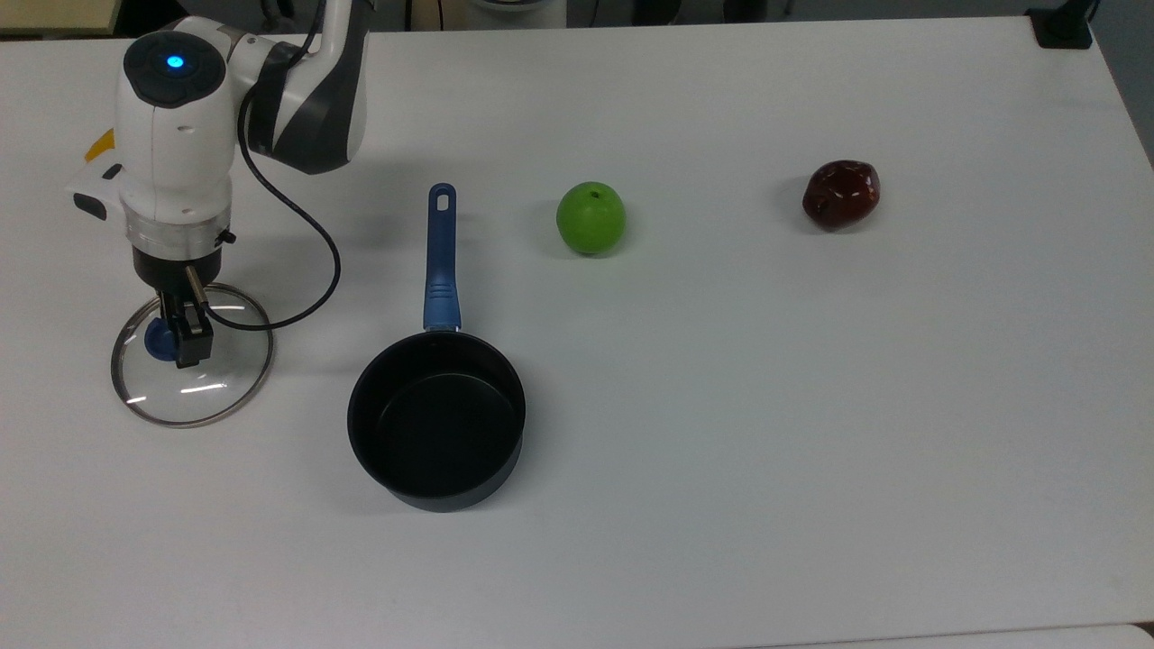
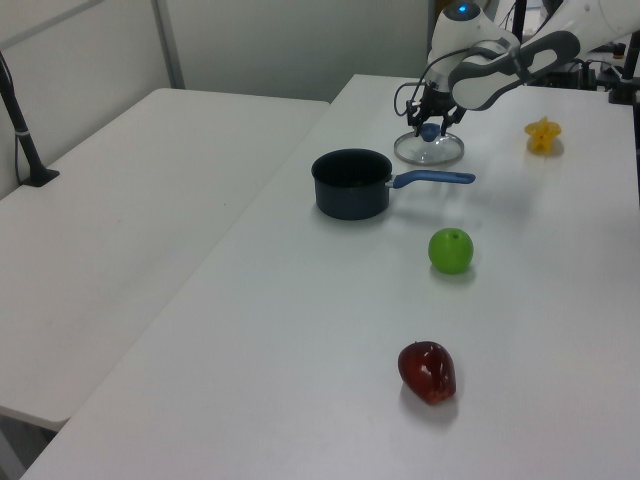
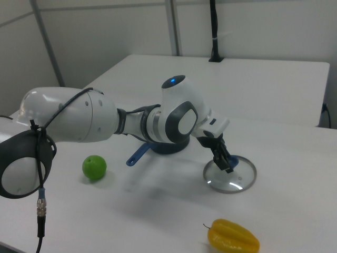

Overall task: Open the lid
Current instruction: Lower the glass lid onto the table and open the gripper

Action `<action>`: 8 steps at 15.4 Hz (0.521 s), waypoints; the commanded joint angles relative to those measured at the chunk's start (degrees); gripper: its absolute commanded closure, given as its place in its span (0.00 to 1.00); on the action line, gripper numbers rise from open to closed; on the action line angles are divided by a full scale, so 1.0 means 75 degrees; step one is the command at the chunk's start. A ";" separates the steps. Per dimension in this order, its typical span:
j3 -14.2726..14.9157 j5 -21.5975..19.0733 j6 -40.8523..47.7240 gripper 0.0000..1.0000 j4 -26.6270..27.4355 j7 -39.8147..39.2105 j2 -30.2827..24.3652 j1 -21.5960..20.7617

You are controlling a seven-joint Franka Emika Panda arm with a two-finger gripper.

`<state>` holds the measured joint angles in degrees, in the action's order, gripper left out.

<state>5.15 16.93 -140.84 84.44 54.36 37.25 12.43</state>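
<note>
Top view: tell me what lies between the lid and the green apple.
In the top view, the saucepan's blue handle stands between the lid and the green apple; the rest is bare table, apart from the arm's black cable.

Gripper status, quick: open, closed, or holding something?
Gripper: at the blue knob of the glass lid, which is off the saucepan; open, releasing the knob.
</note>
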 commanded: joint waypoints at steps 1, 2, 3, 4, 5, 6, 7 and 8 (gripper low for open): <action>0.0005 0.0063 -0.0124 0.30 0.0120 0.0029 -0.0092 0.0019; 0.0005 0.0063 -0.0089 0.26 0.0108 0.0029 -0.0115 0.0007; 0.0005 0.0052 -0.0042 0.16 0.0096 0.0017 -0.0197 0.0007; 0.0005 0.0028 -0.0007 0.09 0.0108 0.0006 -0.0348 -0.0004; 0.0005 0.0017 0.0121 0.03 0.0119 -0.0006 -0.0524 -0.0004; -0.0007 0.0005 0.0470 0.00 0.0108 -0.0018 -0.0699 -0.0016; -0.0041 -0.0042 0.0903 0.00 0.0108 -0.0134 -0.0910 -0.0039; -0.0100 -0.0077 0.1325 0.00 0.0108 -0.0367 -0.1167 -0.0051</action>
<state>5.13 16.93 -138.95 83.66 54.30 34.92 12.47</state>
